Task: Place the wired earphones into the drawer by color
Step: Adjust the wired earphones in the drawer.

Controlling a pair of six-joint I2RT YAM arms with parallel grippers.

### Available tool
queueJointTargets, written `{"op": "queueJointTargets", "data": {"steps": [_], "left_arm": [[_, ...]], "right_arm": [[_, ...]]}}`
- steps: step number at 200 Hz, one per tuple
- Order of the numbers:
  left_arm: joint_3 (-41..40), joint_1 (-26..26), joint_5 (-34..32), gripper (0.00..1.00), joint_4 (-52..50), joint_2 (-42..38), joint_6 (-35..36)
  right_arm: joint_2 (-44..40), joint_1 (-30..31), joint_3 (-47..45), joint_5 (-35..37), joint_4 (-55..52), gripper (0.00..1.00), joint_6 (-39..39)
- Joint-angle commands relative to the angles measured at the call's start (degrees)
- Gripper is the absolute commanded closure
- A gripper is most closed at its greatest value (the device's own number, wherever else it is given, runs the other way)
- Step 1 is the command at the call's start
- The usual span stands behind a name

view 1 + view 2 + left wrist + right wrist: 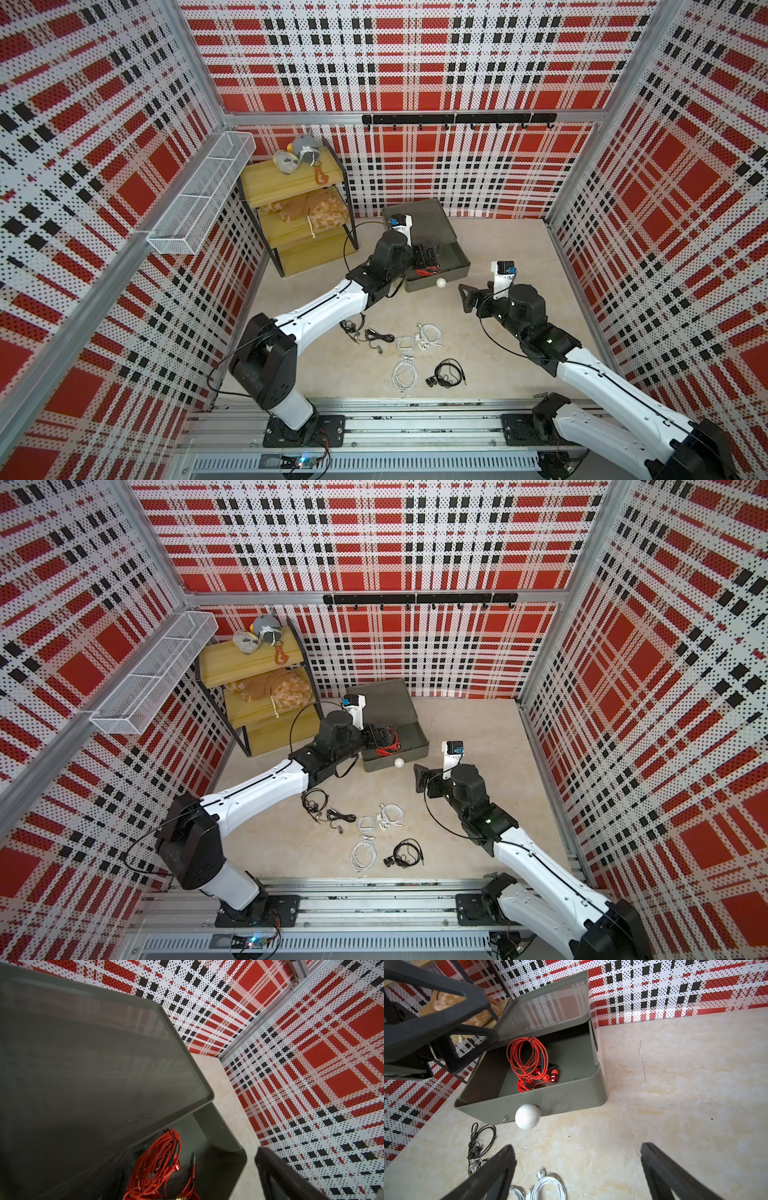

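— What does the drawer [571, 1101] hold?
— Its dark grey tier is pulled out, and the red earphones [527, 1059] lie coiled inside. The left end effector [430, 255] hangs over them, spread.
— And the others?
— The white earphones [430, 334] and black earphones [449, 372] lie on the tabletop [519, 257] before it. The right end effector [576, 1147] hovers near the white knob [527, 1116], spread wide.

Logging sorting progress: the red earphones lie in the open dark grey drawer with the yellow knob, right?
Not quite. The knob is white, not yellow, as the right wrist view shows. The red earphones do lie in the open dark grey drawer.
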Motion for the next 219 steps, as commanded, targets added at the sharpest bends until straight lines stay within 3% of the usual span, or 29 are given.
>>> {"op": "queueJointTargets", "data": {"steps": [1,155,219], "left_arm": [[3.95,-0.48,-0.14,0.01,-3.72,2.38,-0.48],[9.88,-3.02,3.25,0.01,-10.53,6.58,-0.52],[7.57,-3.12,-3.11,0.01,-10.64,0.69,-0.75]], "right_arm": [[0.07,-0.34,1.21,1.68,-1.2,0.0,0.48],[5.92,-0.4,3.6,2.51,-0.35,0.0,0.18],[10.63,-0.4,6.35,1.43,0.9,0.0,0.69]]}}
